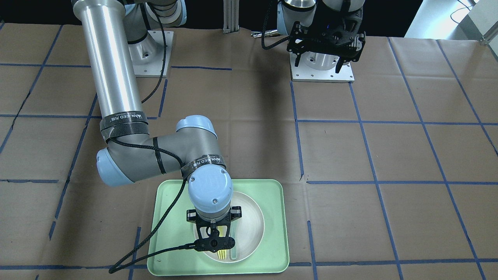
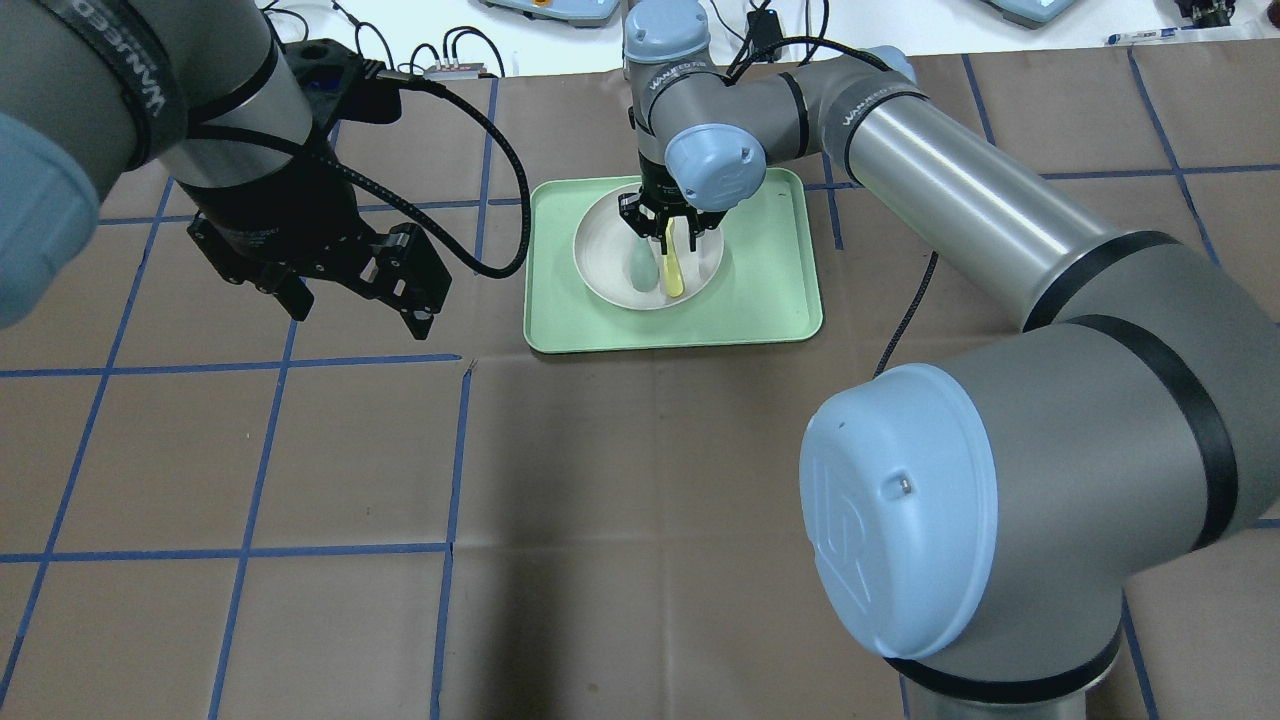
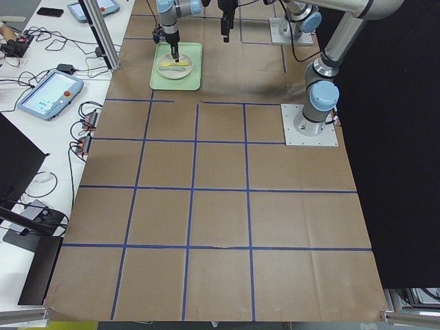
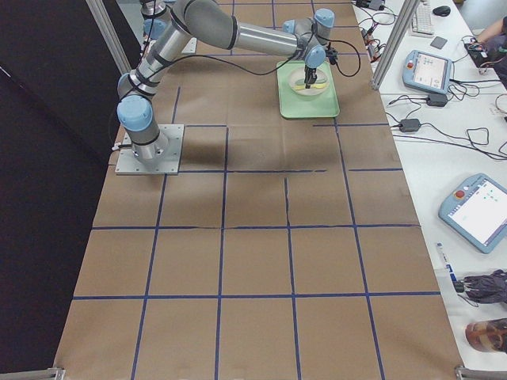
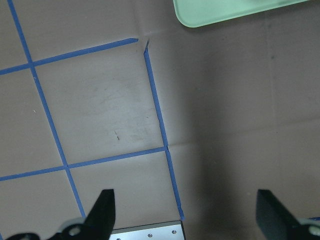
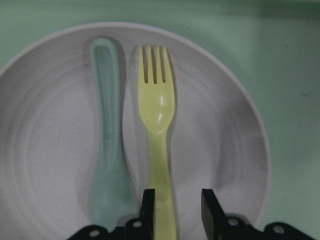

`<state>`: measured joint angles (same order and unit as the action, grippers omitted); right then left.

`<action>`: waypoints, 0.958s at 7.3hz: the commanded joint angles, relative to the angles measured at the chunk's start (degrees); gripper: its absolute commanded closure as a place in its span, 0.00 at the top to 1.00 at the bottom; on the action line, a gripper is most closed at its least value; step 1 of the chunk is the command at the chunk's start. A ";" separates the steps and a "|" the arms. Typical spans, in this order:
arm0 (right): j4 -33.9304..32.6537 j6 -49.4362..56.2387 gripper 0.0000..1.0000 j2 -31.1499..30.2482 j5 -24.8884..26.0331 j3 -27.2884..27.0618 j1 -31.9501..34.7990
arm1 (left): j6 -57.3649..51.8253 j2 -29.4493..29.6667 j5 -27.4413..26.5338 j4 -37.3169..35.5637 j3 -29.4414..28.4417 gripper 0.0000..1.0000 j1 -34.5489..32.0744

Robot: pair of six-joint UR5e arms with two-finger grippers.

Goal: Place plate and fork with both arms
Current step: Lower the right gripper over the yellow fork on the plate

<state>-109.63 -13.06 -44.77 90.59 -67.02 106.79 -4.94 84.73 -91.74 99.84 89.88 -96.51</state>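
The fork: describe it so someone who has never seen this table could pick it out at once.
Find the pale green tray; a round off-white plate sits in it. Two utensils lie side by side on the plate: the fork is the pale yellow one with tines, its handle between the fingers of the right hand, not the grey-green spoon.
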 commanded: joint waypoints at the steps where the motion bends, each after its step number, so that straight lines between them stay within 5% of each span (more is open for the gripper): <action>1: -0.32 -0.04 0.43 1.00 -0.06 0.23 0.00 | -0.07 -0.01 0.07 0.00 0.03 1.00 0.00; 7: -1.11 -0.04 0.43 1.88 0.02 0.14 0.00 | 0.02 0.00 0.08 0.00 0.30 1.00 0.18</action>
<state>-110.51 -13.10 -43.16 90.59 -66.92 106.79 -4.85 84.82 -91.56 99.81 90.17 -96.39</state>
